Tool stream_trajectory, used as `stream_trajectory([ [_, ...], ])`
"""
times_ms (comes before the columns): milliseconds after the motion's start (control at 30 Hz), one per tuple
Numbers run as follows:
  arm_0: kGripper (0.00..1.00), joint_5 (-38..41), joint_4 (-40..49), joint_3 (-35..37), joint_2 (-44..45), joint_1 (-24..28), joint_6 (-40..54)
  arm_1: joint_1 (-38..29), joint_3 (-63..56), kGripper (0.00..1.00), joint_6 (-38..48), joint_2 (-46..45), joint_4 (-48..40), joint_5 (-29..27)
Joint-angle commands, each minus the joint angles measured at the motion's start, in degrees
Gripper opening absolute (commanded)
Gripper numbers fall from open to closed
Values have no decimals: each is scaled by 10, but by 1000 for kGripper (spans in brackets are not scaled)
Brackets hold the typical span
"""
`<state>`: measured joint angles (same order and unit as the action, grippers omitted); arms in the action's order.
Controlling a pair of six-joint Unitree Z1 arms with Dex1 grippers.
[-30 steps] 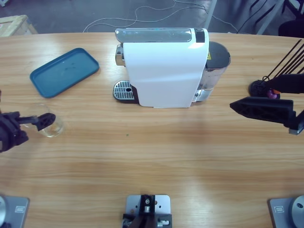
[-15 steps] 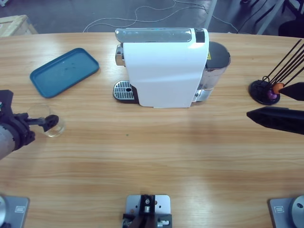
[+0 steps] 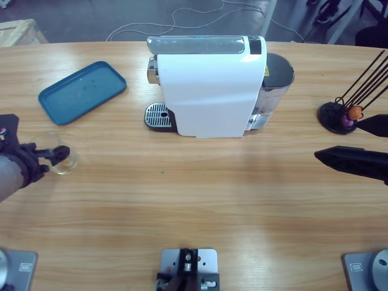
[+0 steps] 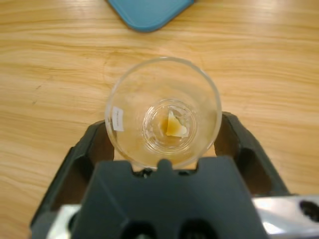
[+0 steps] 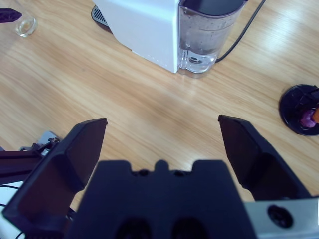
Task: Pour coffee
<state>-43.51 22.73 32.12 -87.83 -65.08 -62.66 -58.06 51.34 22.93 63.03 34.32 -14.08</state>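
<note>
Clear glass cup (image 4: 163,113) sits between the left gripper's (image 3: 56,155) fingers (image 4: 90,149), which close on its sides near the tabletop's (image 3: 200,200) left edge. Over the last second this gripper and the cup have slid a little toward that edge and away from the white coffee machine (image 3: 209,85), while the right gripper (image 5: 162,144) has drawn back toward the right edge; its fingers stand wide apart with nothing between them. The cup is just being grasped, not carried off after use.

Only a trace of coffee (image 4: 173,128) shows, a thin amber film at the cup's bottom, so little remains to pour. The cup stands upright, its long axis vertical and its mouth facing straight up; any pour would need it tipped onto its side.

The blue tray (image 3: 83,91) lies behind the cup, near it but not touching. A black capsule stand (image 3: 335,116) with an orange and a purple capsule sits near the right edge, just beyond the right gripper. The machine's water tank (image 5: 205,35) faces the right gripper.
</note>
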Motion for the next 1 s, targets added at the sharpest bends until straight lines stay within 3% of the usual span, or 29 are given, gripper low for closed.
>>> stream_trajectory([
  [33, 0, 4, -11, -6, -5, 13, 15, -7, -22, 1000, 8, -19, 7, -6],
  [167, 0, -6, -10, -7, 28, 10, 45, -7, -24, 1000, 9, -19, 5, -7],
  [300, 0, -2, -27, -2, 99, 9, 168, -7, -23, 1000, 8, -20, 3, -11],
  [367, 0, 46, -52, 7, 146, 19, 290, -7, -8, 1000, -2, -22, 13, -14],
  [467, 0, 167, -127, 9, 227, 83, 526, -7, 41, 1000, -34, -26, 57, -17],
  [567, 0, 387, -200, 11, 251, 190, 730, -7, 69, 1000, -63, -47, 81, -17],
  [700, 0, 621, -208, 21, 207, 332, 874, -7, 74, 1000, -98, -88, 121, -27],
  [800, 0, 702, -208, 44, 144, 422, 988, -7, 73, 1000, -111, -106, 156, -53],
  [900, 0, 792, -210, 95, 35, 485, 1116, -7, 71, 1000, -111, -112, 162, -62],
  [1000, 0, 859, -217, 158, -70, 507, 1158, -7, 70, 1000, -111, -105, 166, -71],
])
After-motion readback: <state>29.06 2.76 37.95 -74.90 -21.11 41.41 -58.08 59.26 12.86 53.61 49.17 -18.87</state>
